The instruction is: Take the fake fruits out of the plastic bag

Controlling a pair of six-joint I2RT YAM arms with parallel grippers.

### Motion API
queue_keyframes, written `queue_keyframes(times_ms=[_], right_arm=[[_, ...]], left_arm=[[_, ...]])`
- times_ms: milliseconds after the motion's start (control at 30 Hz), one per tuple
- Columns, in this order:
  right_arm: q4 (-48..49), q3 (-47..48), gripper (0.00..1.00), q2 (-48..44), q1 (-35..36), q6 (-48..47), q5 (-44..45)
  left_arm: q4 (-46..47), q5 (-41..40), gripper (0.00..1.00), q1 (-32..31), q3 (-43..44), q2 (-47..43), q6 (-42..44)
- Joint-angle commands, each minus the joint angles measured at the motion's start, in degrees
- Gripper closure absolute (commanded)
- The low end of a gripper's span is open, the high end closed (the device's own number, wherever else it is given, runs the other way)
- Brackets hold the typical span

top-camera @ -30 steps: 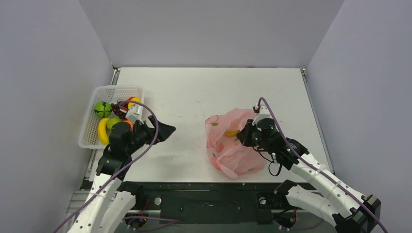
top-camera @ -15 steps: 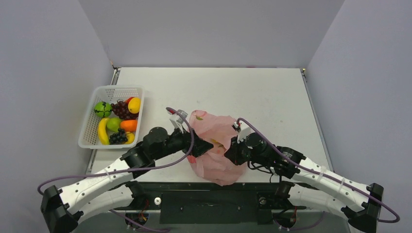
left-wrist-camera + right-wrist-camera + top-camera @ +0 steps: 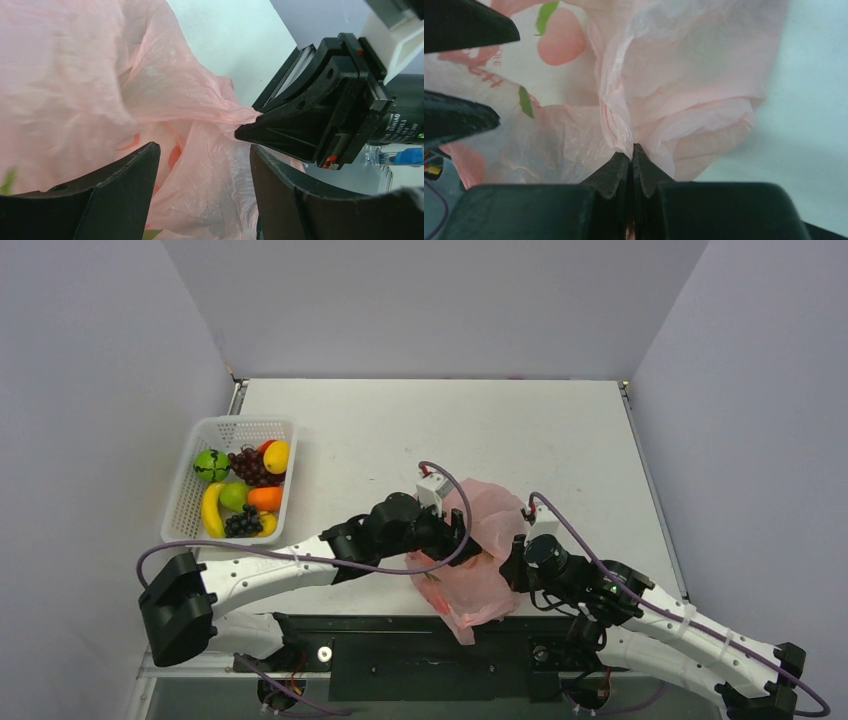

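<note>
Pinching a fold of the thin translucent pink plastic bag (image 3: 694,75) near the table's front edge, the right gripper (image 3: 631,150) has its fingers pressed together on the film. That grip is plain in the right wrist view and seen side-on in the left wrist view, but is masked by the wrist from overhead. The left gripper (image 3: 204,147) stands with jaws apart facing the bag's film, where printed fruit motifs show but no fruit inside can be made out. Farther back and left, the white mesh plastic basket (image 3: 230,421) holds the small glossy fake fruits (image 3: 245,490) on the white table (image 3: 450,420).
</note>
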Motion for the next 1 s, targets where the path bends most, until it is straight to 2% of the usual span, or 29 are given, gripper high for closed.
queue_keyframes(times_ms=[0, 100, 167, 267, 367, 633, 767, 867, 967], right_arm=[[-5.8, 3.4, 1.00, -1.5, 0.1, 4.8, 8.0], [-7.2, 3.6, 1.00, -2.6, 0.0, 5.1, 10.6], [-7.3, 3.5, 1.00, -3.7, 0.1, 5.3, 11.0], [-7.3, 4.0, 1.00, -4.6, 0.0, 5.2, 11.9], [-7.3, 5.2, 1.00, -4.6, 0.1, 4.9, 13.3], [-6.1, 6.2, 1.00, -4.3, 0.1, 4.3, 13.7], [-5.2, 6.2, 1.00, -4.5, 0.0, 4.3, 13.1], [-4.5, 6.3, 1.00, -4.5, 0.1, 4.1, 12.9], [-4.1, 6.2, 1.00, -4.5, 0.1, 3.8, 12.5]], left_arm=[[5.3, 1.2, 0.37, -3.1, 5.5, 5.3, 2.0], [3.5, 0.1, 0.44, -4.6, 7.7, 8.8, 3.0], [-0.4, -3.7, 0.46, -4.7, 9.2, 10.4, 2.5], [-6.6, -8.5, 0.47, -4.8, 10.5, 12.3, 2.2], [-8.8, -9.0, 0.49, -4.8, 11.2, 14.8, 2.9], [-0.4, -11.1, 0.53, -5.1, 9.4, 18.0, 1.8], [1.7, -16.5, 0.52, -5.1, 10.1, 21.5, 2.6], [2.6, -23.6, 0.45, -5.1, 11.1, 23.2, 4.5], [5.8, -28.5, 0.38, -5.1, 12.3, 23.8, 10.0]])
